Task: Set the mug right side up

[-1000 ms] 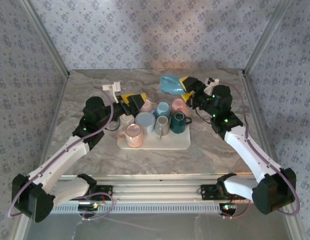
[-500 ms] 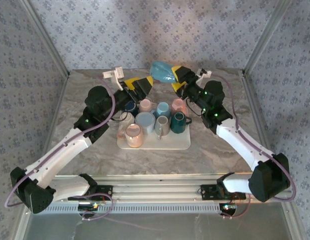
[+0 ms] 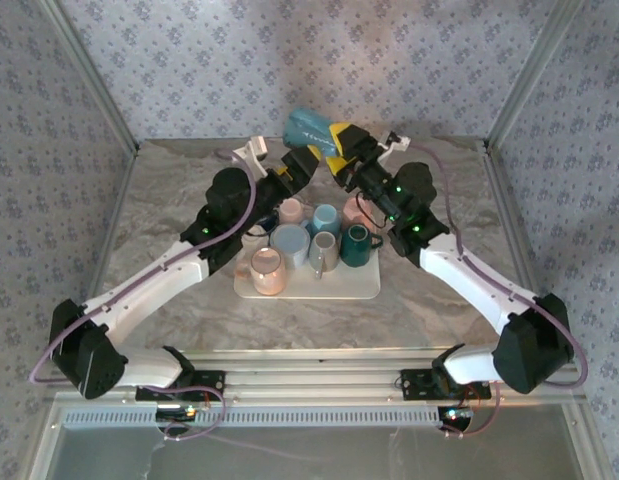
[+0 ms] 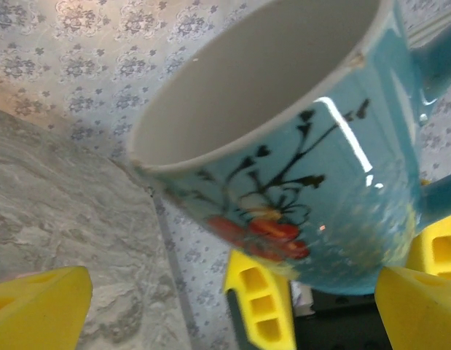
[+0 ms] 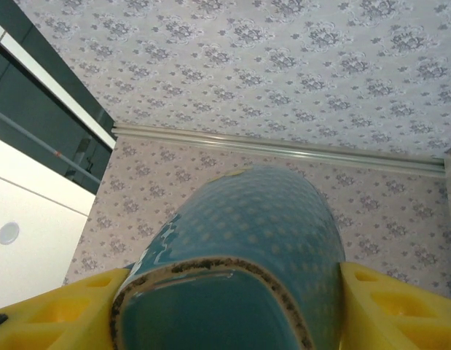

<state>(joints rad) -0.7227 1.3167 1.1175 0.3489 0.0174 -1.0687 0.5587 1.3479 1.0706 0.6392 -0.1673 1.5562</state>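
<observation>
The right hand [image 3: 334,148] is partly closed on the blue mug [image 3: 307,126], with its yellow fingers [image 5: 61,310] clamped on either side of the body near the base. It holds the mug in the air over the far part of the table [image 3: 169,190], behind the tray [image 3: 361,287] of other cups [image 3: 289,243]. The mug lies roughly on its side, mouth turned toward the left hand [image 3: 301,162], which stands wide open and empty just beside the rim.

This looks like a mid-air pass. The left hand should slip its fingers around the wall by the rim (clear of the handle) and close firmly before the right hand lets go, since the glaze looks slick. After that it can roll the mouth upward.

Room is tight: the back wall [image 3: 289,60] is close behind, the two hands are nearly touching, and the crowded cups sit just below, so a drop would likely hit them. Bare table lies on either side of the tray for setting the mug down.
</observation>
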